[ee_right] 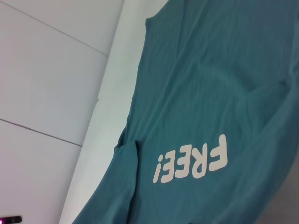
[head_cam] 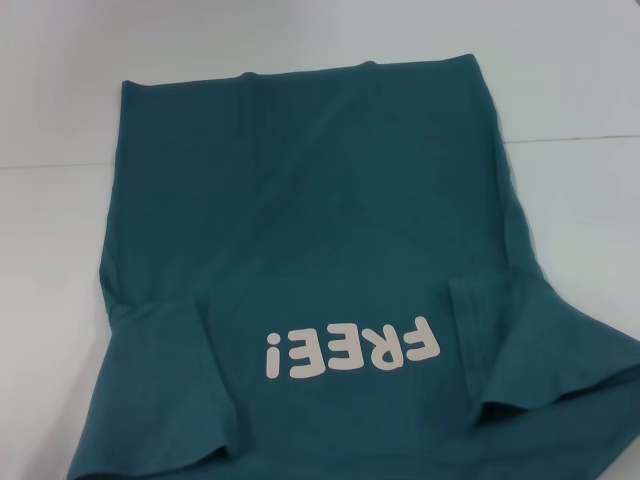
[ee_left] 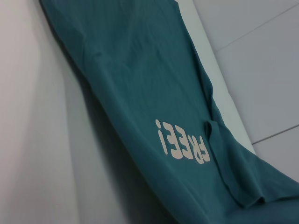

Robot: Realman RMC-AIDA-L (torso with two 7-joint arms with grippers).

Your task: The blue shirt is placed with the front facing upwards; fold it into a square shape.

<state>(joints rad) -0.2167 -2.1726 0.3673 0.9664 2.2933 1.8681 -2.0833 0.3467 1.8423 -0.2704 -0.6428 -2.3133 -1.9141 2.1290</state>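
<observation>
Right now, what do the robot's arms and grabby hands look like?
Only a bit of a black gripper shows, at the lower left edge of the right wrist view, so their shapes and cables cannot be described. All else you see is the blue shirt with its off-white "FREE!" print, partly spread on a white table.

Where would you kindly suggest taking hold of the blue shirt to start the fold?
Probably at the collar end: the blue shirt is print up, collar end nearest the robot and held up by both grippers. The left sleeve and right sleeve are already folded inward, so the collar end could be folded over toward the hem.
</observation>
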